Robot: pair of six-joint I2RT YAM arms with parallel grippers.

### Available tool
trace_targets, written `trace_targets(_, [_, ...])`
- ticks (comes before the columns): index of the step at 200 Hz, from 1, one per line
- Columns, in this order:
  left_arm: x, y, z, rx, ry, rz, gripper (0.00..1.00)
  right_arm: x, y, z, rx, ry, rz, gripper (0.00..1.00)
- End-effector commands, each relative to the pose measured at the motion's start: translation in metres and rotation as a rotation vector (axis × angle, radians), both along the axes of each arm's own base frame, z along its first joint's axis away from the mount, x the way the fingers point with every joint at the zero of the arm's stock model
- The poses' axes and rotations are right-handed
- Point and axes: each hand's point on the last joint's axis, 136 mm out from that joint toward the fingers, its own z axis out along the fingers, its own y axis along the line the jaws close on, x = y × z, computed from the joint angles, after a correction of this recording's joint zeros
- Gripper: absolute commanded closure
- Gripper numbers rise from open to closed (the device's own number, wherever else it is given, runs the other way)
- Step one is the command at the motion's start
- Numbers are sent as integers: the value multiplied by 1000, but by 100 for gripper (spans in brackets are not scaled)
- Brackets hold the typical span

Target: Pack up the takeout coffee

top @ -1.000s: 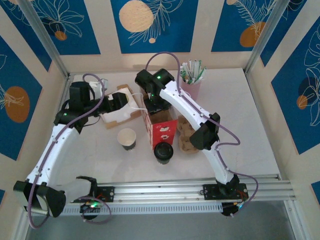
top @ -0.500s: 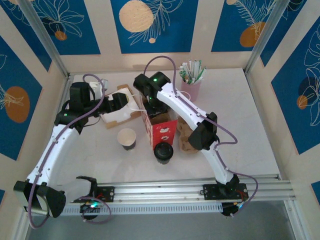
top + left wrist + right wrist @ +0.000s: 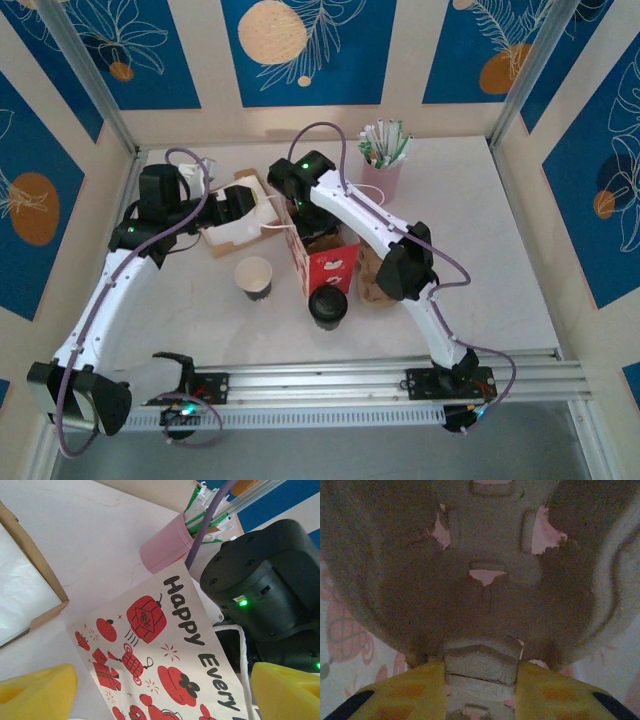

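Since a second ago the left gripper (image 3: pixel 240 204) has not moved. It hangs over the box (image 3: pixel 44 582) at far left. The right wrist has come down a little over the bag (image 3: pixel 330 266), and the bag's red face has hardly moved. Both cups are where they were: the open cup (image 3: pixel 253 276) is left of the bag, and the lidded cup (image 3: pixel 327 304) touches its near corner.

The left wrist view shows that gripper's yellow fingers (image 3: pixel 37 690) spread wide with nothing between them and the bag's printed side below. The right arm's black wrist is close on the right, and the pink cup (image 3: pixel 167 550) of sticks stands beyond.

The right wrist view shows the right gripper (image 3: pixel 480 680) clamped on a tab of the brown carrier (image 3: pixel 485 580), with the bag's print faint at left. The top view hides those fingers under the wrist.

A second carrier (image 3: pixel 372 285) lies just right of the bag, under the arm. Bare table (image 3: pixel 480 240) stretches right of it to the wall, and there is more left of the open cup.
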Motion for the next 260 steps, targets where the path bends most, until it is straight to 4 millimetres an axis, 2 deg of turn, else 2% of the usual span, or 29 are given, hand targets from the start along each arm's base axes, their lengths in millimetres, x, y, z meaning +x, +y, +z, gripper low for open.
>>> trace_targets(1, [-3, 6, 2, 13, -20, 11, 10, -6, -4, -5, -11, 37, -12, 64])
trace_targets(123, [-6, 8, -1, 22, -15, 17, 10, -2, 1, -23, 39, 28, -24, 64])
trace_targets(195, [-7, 7, 1, 12, -16, 14, 10, -2, -2, -8, 71, -14, -24, 64])
trace_targets(224, [-16, -7, 10, -77, -23, -58, 12, -3, -3, -11, 71, -8, -23, 64])
trace_targets(260, [-30, -25, 7, -215, 10, -155, 18, -3, -1, -13, 81, -5, -21, 64])
